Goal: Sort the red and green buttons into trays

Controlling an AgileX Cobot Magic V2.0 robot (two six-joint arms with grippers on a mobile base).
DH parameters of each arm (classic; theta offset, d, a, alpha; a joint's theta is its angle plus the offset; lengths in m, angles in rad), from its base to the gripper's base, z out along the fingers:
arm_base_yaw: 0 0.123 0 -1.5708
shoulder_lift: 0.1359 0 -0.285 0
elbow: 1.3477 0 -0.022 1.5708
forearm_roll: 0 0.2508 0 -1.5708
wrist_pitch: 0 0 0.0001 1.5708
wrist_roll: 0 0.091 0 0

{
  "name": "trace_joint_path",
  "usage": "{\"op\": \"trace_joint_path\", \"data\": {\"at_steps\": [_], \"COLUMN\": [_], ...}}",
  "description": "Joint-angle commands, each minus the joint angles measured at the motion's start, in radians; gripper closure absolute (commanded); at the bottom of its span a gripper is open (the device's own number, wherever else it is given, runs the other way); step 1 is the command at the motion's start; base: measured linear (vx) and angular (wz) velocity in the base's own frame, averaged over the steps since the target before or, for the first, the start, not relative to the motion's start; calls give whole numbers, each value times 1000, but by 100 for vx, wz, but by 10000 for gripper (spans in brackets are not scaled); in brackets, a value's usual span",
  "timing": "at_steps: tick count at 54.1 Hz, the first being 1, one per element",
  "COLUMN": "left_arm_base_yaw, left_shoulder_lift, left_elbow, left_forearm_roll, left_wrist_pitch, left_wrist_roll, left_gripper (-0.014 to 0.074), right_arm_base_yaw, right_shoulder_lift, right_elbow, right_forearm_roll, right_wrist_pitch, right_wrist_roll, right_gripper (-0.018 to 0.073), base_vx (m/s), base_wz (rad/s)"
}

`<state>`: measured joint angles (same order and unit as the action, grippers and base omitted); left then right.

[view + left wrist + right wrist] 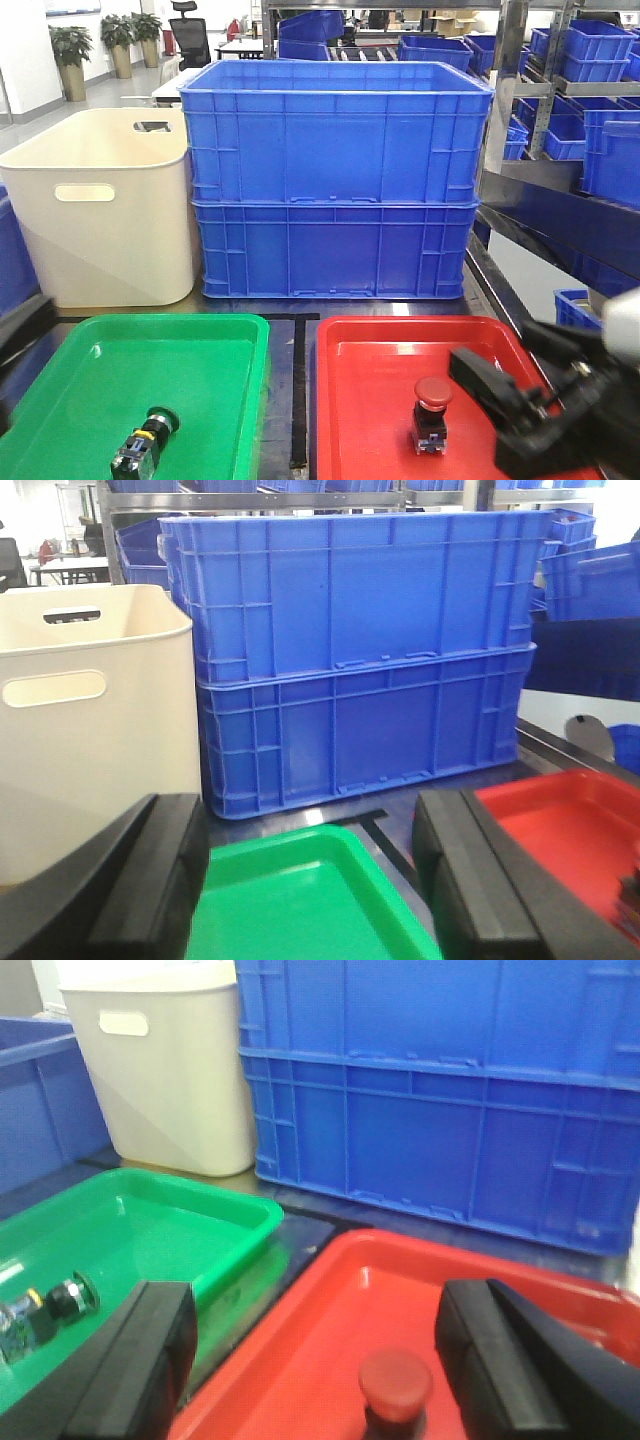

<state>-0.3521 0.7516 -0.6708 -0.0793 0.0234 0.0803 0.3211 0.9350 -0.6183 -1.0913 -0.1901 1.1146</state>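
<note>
Two trays: green tray (60, 390) w/ green button (143, 442), lying, apparently; red tray (370, 400) w/ red button (431, 412) upright; both end effectors spread wide.

Stacked blue crates (335, 180) wall off twelve o'clock behind both trays, and a cream tub (100, 215) blocks ten o'clock. The red tray (370, 400) lies open from above around its upright red button (431, 412). The green tray (110, 380) has bare floor beyond its button (145, 440).
</note>
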Motion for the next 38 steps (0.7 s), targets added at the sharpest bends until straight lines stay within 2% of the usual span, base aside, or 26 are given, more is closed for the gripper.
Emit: {"op": "trace_joint_path", "data": {"at_steps": [1,13,38], "left_arm_base_yaw": [-1,-1,-1], "left_shoulder_lift": [-51,-70,-70], "left_elbow": [-19,63,67], "left_forearm_roll": [3,1,1], "left_wrist_pitch": [37,41,43], "left_wrist_roll": [11,23,23], "left_gripper": [31,31,31], "right_arm_base_yaw": [-5,-5,-5], "right_shoulder_lift": [-45,-55,-55], "right_elbow": [7,35,35], "right_forearm_roll": [3,3,3], "right_wrist_pitch": [-26,-30,-30], "right_wrist_roll": [0,0,1], "right_gripper": [13,13,13], "base_vx": [0,0,0], "base_wz": [0,0,0]}}
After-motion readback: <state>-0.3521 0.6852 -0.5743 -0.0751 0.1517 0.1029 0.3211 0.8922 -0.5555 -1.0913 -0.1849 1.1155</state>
